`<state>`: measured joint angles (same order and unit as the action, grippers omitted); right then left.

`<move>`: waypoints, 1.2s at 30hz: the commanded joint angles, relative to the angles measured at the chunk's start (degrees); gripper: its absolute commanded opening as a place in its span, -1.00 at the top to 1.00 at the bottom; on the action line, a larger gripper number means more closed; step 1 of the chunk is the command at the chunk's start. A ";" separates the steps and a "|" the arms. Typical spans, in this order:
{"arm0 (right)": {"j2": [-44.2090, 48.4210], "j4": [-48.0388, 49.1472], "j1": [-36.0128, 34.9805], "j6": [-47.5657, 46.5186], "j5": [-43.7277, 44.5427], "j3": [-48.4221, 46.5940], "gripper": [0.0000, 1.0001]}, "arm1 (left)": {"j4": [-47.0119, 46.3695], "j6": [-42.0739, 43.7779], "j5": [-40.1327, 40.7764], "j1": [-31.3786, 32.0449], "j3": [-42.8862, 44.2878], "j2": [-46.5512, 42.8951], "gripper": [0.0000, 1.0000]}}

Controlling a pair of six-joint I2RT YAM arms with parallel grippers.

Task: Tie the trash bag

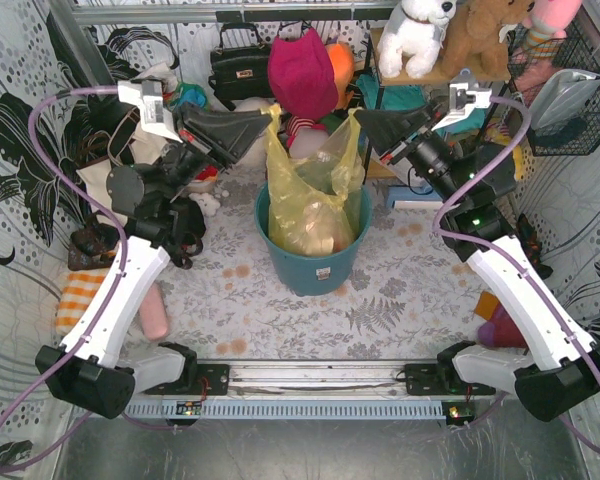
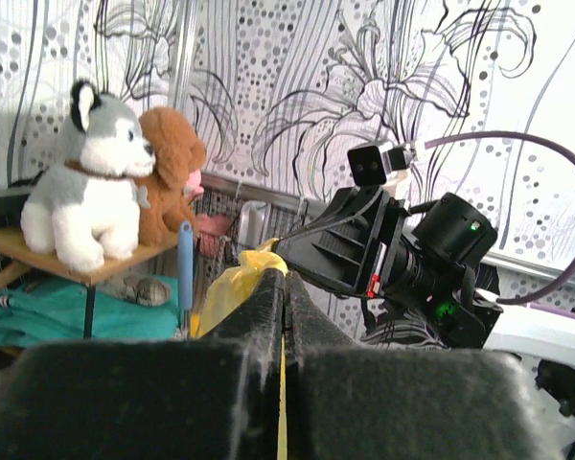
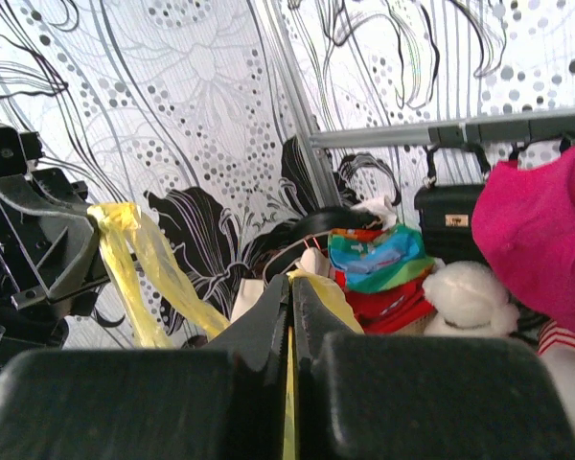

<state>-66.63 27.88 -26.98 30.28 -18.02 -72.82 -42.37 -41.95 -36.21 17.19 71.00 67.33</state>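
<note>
The yellow-green trash bag stands in a round teal bin at the table's middle, with pale paper showing through. My left gripper is shut on the bag's left top corner, and yellow plastic shows between and beyond its jaws. My right gripper is shut on the bag's right top corner, with yellow plastic pinched in it. Both corners are pulled up and apart above the bin. In the right wrist view the left gripper's corner hangs as a yellow strip.
Clutter lines the back: a black handbag, a pink hat, plush toys on a shelf, a wire basket at right. An orange checked cloth and a pink object lie at left.
</note>
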 commanded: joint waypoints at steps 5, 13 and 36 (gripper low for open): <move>-2.85 1.20 -0.03 -1.51 -2.77 -10.73 0.96 | -2.62 -5.35 -1.47 -0.33 8.61 3.85 0.69; 1.54 -2.95 -0.02 -1.88 -0.85 -4.19 -0.05 | 7.87 -3.04 -1.45 -0.34 2.73 -1.17 -0.20; -4.90 -32.40 -0.03 -1.46 -6.28 -17.44 -0.43 | 40.25 1.64 -4.37 -0.32 15.13 2.97 -0.40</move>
<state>-70.26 -4.51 -26.98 27.59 -19.73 -86.98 0.47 -37.56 -34.54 17.19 84.82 69.47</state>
